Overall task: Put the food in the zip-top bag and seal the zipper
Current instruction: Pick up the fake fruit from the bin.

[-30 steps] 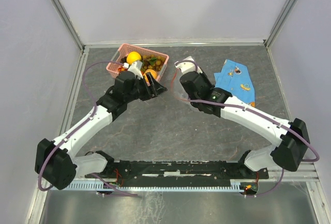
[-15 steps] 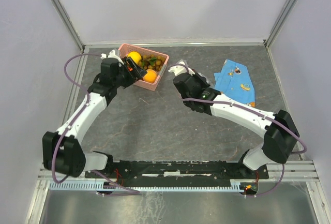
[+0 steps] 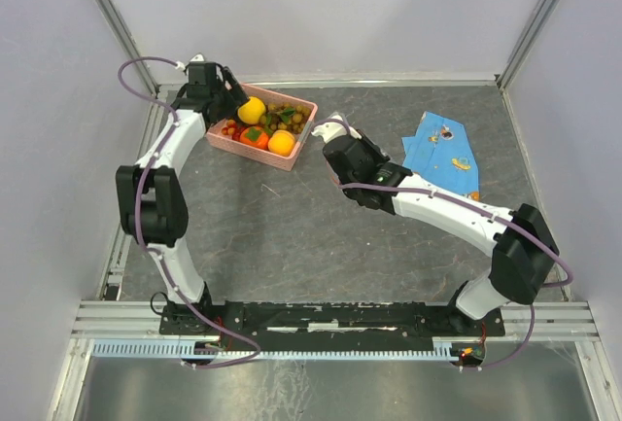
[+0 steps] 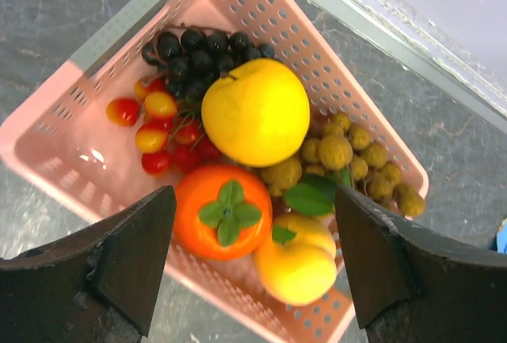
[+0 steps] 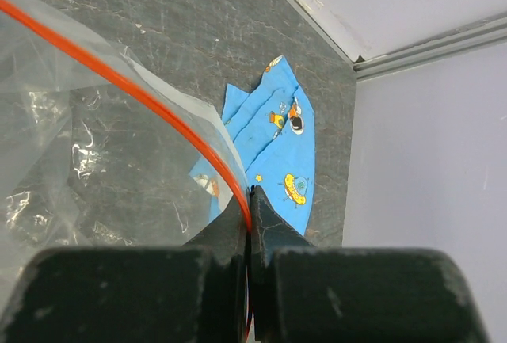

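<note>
The food lies in a pink lattice basket (image 3: 303, 110) at the back left: a yellow lemon (image 4: 255, 111), an orange round fruit with a green leaf top (image 4: 223, 212), a yellow-orange fruit (image 4: 297, 260), red cherries (image 4: 158, 133), dark grapes (image 4: 198, 46) and a brownish-green grape bunch (image 4: 348, 153). My left gripper (image 4: 253, 196) is open and empty, above the basket's back-left end; it also shows in the top view (image 3: 225, 90). My right gripper (image 5: 251, 200) (image 3: 335, 136) is shut on the red zipper (image 5: 119, 81) of the clear zip-top bag (image 5: 71, 145), right of the basket. The slider tab is not visible.
A blue printed cloth (image 3: 442, 149) lies at the back right, behind the bag in the right wrist view (image 5: 273, 141). The metal frame rail (image 3: 330, 81) runs just behind the basket. The basket wall (image 4: 71, 177) is under my left finger.
My left arm has swung from the table's middle to the back left and now hangs over the basket. My right gripper has shifted slightly left, still holding the bag.
</note>
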### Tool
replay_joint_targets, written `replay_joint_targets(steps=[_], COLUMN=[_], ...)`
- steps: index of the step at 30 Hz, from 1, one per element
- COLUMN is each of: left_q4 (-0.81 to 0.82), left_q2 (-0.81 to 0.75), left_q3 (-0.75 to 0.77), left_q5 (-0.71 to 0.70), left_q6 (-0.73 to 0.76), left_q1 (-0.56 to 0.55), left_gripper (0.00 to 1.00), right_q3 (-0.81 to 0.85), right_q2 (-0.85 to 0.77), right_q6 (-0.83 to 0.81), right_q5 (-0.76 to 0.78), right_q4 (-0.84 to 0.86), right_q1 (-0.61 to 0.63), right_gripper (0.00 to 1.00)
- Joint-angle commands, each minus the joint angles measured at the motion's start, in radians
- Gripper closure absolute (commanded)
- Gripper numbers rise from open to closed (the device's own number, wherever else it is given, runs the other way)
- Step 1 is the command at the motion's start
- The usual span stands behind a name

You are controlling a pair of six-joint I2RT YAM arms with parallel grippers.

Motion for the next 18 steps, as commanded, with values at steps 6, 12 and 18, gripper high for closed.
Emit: replay_joint_targets(steps=[6, 12, 18], left_q4=[0.014, 0.081, 0.088], left_q2=[0.248, 0.342, 0.439], left_q3=[0.237, 0.288, 0.332], left_q5=[-0.057, -0.008, 0.026], left_q6=[0.010, -0.034, -0.076], left_q1=[-0.008, -0.007, -0.008], left_gripper=[0.10, 0.08, 0.07], right_q3=[0.064, 0.074, 0.090], right_q2=[0.022, 0.032, 0.041], right_q6=[0.012, 0.013, 0.022], right_q5=[-0.028, -0.040, -0.047], right_q4=[0.016, 0.005, -0.012], right_q1=[-0.003, -0.004, -0.006], right_gripper=[0.98, 0.98, 0.98])
